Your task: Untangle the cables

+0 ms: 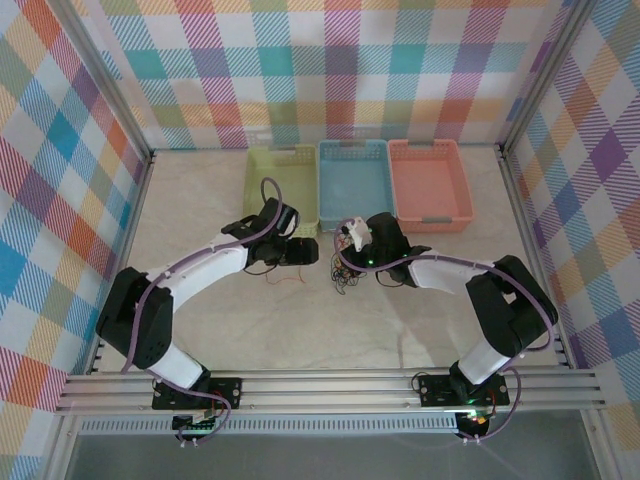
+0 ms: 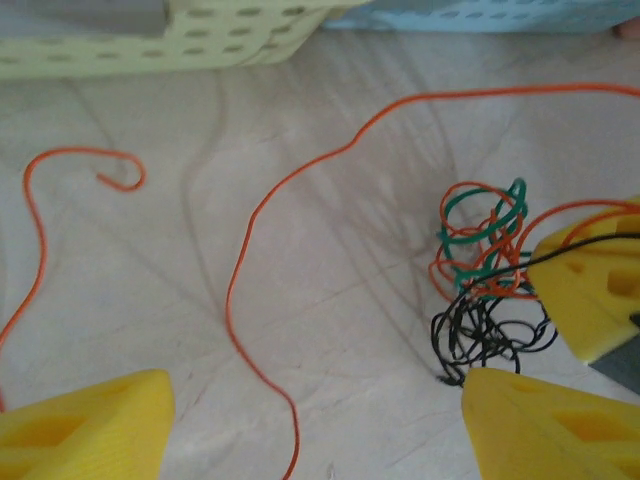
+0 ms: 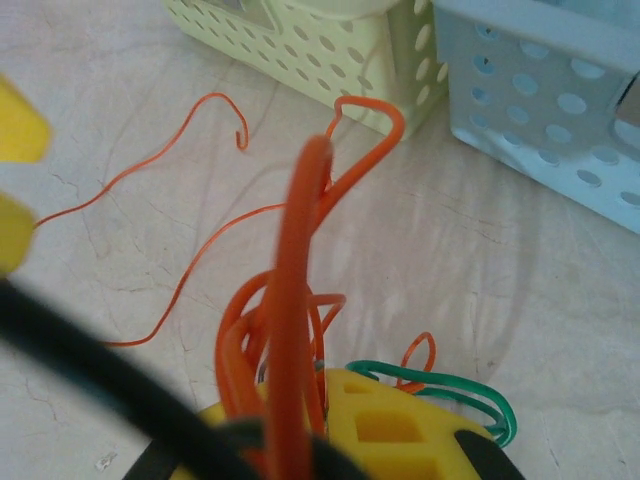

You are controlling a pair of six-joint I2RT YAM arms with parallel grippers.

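Observation:
The cables form a small knot of orange, green and black wire (image 2: pixel 480 270) held above the marble table (image 1: pixel 300 330), also seen from above (image 1: pixel 344 282). My right gripper (image 3: pixel 330 400) is shut on the cables, with orange strands (image 3: pixel 290 300) rising between its yellow fingers and a green loop (image 3: pixel 470 392) beside them. My left gripper (image 2: pixel 315 430) stands open just left of the knot. Its yellow fingers (image 2: pixel 85 425) straddle a loose orange strand (image 2: pixel 245 340) lying on the table, apart from both pads. From above, the left gripper (image 1: pixel 303 252) faces the right gripper (image 1: pixel 350 250).
Three baskets stand in a row at the back: light green (image 1: pixel 258 185), blue (image 1: pixel 355 150) and salmon (image 1: pixel 430 148). The green basket's wall (image 2: pixel 150 40) is close ahead of the left gripper. Plaid walls enclose the table on three sides.

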